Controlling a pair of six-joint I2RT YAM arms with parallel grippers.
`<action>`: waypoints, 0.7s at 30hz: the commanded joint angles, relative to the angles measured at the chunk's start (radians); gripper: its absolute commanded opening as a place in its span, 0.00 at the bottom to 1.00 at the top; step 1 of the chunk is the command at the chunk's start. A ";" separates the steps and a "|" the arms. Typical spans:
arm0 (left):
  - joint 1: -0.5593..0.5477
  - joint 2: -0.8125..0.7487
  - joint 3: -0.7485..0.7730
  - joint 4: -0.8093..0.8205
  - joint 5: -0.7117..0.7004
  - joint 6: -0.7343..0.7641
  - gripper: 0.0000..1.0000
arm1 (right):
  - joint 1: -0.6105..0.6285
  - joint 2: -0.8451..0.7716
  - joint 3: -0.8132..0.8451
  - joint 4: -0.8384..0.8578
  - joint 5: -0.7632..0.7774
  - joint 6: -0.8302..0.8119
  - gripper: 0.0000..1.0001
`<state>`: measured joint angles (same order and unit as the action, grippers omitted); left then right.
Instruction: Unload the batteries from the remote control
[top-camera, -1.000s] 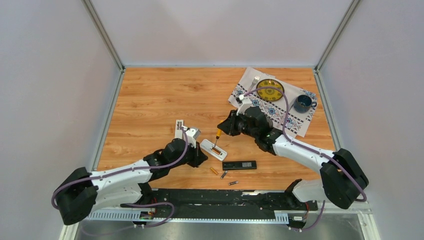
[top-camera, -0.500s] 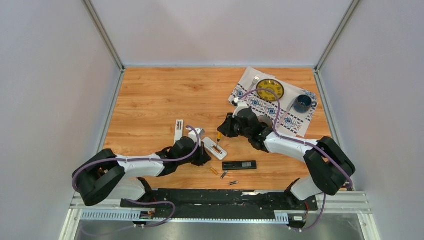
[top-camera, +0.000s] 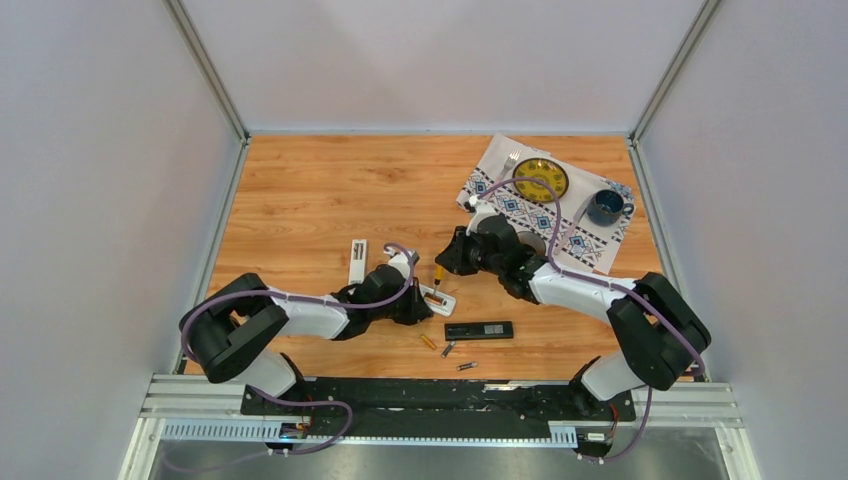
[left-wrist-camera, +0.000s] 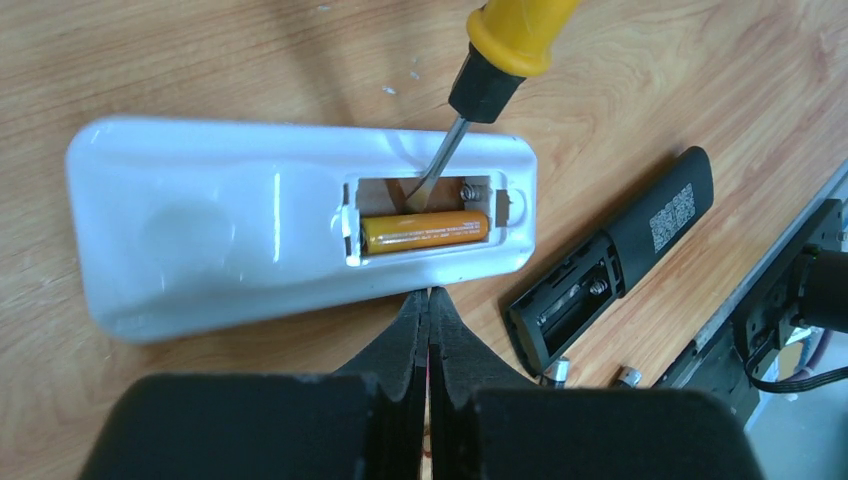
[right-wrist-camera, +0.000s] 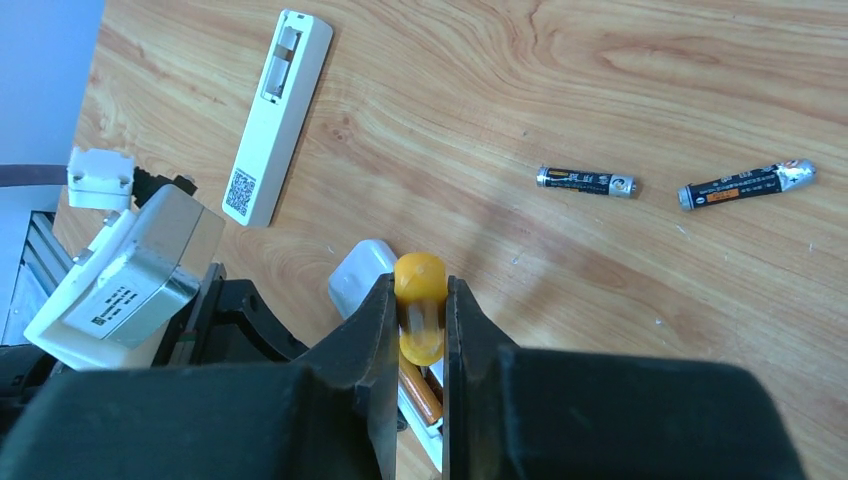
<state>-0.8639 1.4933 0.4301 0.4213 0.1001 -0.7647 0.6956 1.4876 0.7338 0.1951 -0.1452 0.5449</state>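
Observation:
The white remote control (left-wrist-camera: 220, 225) lies back up with its compartment open. One golden-orange battery (left-wrist-camera: 425, 230) sits in it. My right gripper (right-wrist-camera: 420, 300) is shut on the yellow-handled screwdriver (left-wrist-camera: 500, 50), whose blade tip is in the empty slot beside that battery. My left gripper (left-wrist-camera: 430, 297) is shut and empty, its tips against the remote's near edge. Loose on the table are one golden battery (top-camera: 428, 342) and two dark batteries (top-camera: 448, 348) (top-camera: 466, 366). The dark ones also show in the right wrist view (right-wrist-camera: 585, 181) (right-wrist-camera: 745, 185).
A black remote (top-camera: 479, 330) with an empty open compartment lies right of the white one. A second white remote with an open compartment lies to the left. A patterned cloth (top-camera: 590, 240) with a yellow plate (top-camera: 540, 179) and blue cup (top-camera: 606, 206) is at the back right.
My left gripper has moved down to the white remote's near edge, its arm folding closer. My right gripper still holds the screwdriver in the compartment, but has moved lower.

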 joint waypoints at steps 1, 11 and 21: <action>0.012 0.042 0.026 0.013 -0.019 -0.027 0.00 | 0.002 -0.016 0.015 -0.045 -0.091 0.024 0.00; 0.051 0.036 -0.047 0.039 -0.046 -0.073 0.00 | -0.027 0.005 0.010 -0.026 -0.201 0.098 0.00; 0.077 0.010 -0.076 0.014 -0.063 -0.097 0.00 | -0.080 0.034 -0.027 0.035 -0.292 0.167 0.00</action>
<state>-0.8181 1.4982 0.3794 0.4984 0.1337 -0.8707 0.6270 1.5066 0.7319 0.1967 -0.2745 0.6098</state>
